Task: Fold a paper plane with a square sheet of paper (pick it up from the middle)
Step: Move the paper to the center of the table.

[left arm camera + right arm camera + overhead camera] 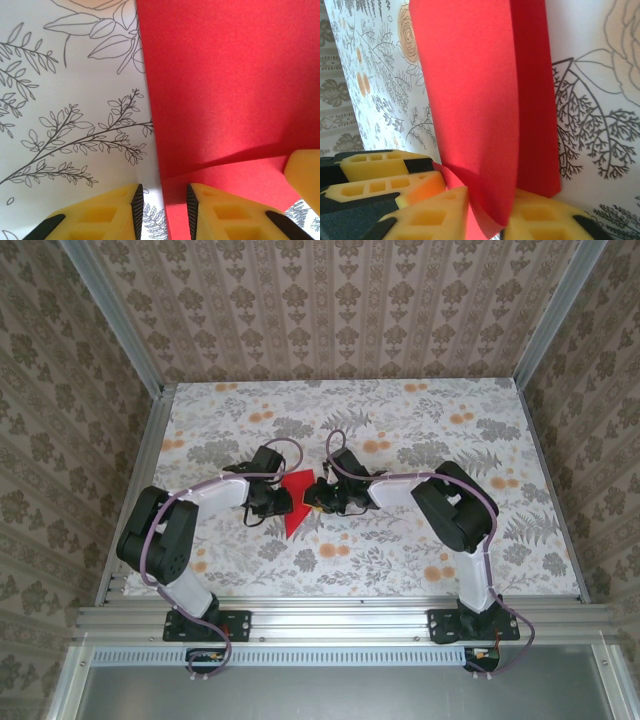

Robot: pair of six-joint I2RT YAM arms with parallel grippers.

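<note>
Floral tabletop (400, 420), damask-papered walls (330, 310)

Twin YAM arms — black joints, white links
Left arm (165, 540), right arm (462, 508): lilac cables (148, 558) alongside; black base plates (195, 625); yellow cut-out fingers (220, 215) — black pads.

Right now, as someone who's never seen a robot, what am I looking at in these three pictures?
These are two robot arms, the left arm and right arm, bolted to a flowery table. One picture looks down from above; the other two come from cameras on the wrists, showing each gripper's yellow fingers. Between the arms sits a partly folded red paper. The left gripper straddles its edge, slightly open; the right gripper pinches a curled flap.
</note>
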